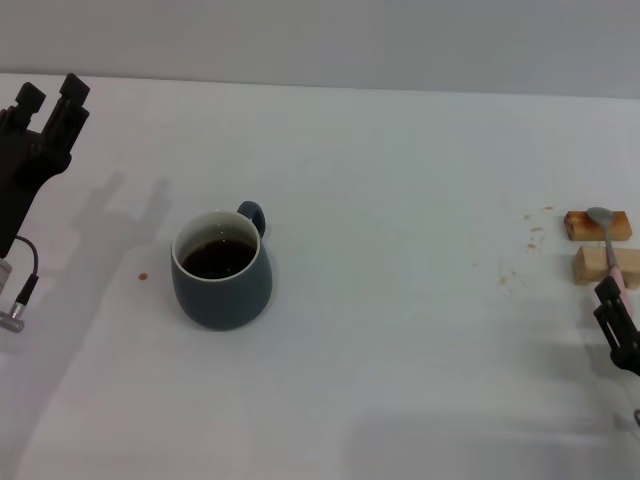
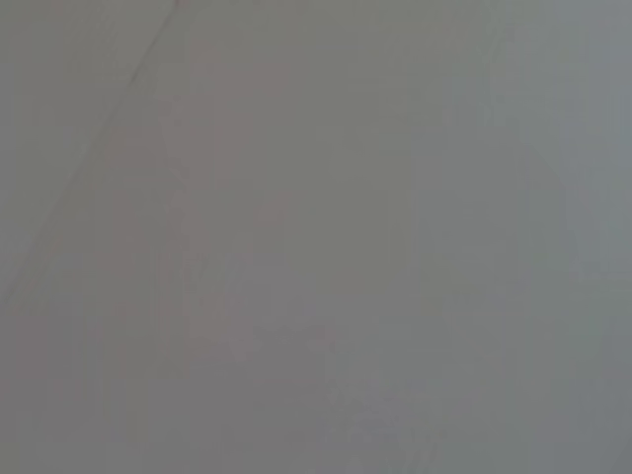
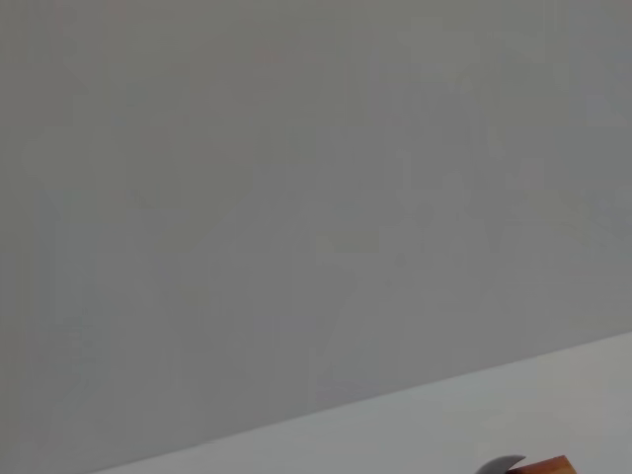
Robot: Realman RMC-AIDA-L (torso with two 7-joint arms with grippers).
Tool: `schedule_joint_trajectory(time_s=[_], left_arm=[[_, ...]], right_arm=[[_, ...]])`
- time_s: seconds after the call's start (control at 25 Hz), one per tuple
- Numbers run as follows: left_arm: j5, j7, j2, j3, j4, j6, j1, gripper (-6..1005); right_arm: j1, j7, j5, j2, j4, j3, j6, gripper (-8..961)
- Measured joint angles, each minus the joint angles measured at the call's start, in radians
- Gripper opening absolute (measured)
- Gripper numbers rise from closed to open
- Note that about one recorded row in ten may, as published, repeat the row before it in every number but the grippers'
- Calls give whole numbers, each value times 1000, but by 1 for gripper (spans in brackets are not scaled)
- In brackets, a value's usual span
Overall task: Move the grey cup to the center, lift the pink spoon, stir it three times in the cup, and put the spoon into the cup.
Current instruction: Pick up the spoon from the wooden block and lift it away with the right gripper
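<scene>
Nearest, at four o'clock: right gripper (image 1: 614, 305), hovering near the handle end of the pink spoon (image 1: 609, 243); jaw state impossible to tell. Just beyond, spoon bridging two wooden blocks (image 1: 598, 225), long axis pointing twelve. Mid-table toward nine: grey cup (image 1: 221, 268), coffee inside. Farthest, at ten: left gripper (image 1: 47, 105), fingers spread, empty.

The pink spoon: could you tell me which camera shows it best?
The head view: the pink spoon lies across two wooden blocks. The right wrist view catches only its bowl tip; the left wrist view shows none of it.
</scene>
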Motion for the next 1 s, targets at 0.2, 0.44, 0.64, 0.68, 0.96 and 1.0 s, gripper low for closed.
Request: schedule_joint_trajectory(time_s=[0.2, 0.44, 0.64, 0.68, 0.96, 1.0], left_arm=[[1, 0, 0, 0, 0, -2, 0, 694], [5, -1, 0, 0, 0, -5, -3, 694], [6, -5, -3, 0, -1, -9, -3, 693], [6, -8, -3, 1, 0, -9, -3, 693], [6, -12, -5, 3, 0, -9, 3, 693], [7, -12, -5, 3, -1, -9, 4, 693]], right_arm=[[-8, 7, 0, -1, 3, -8, -4, 609], [-13, 8, 0, -2, 4, -12, 1, 608], [-13, 8, 1, -2, 3, -12, 19, 609], [-13, 8, 2, -2, 2, -12, 23, 609], [-8, 10, 7, -4, -2, -10, 37, 603], [-7, 10, 7, -4, -2, -9, 37, 603]])
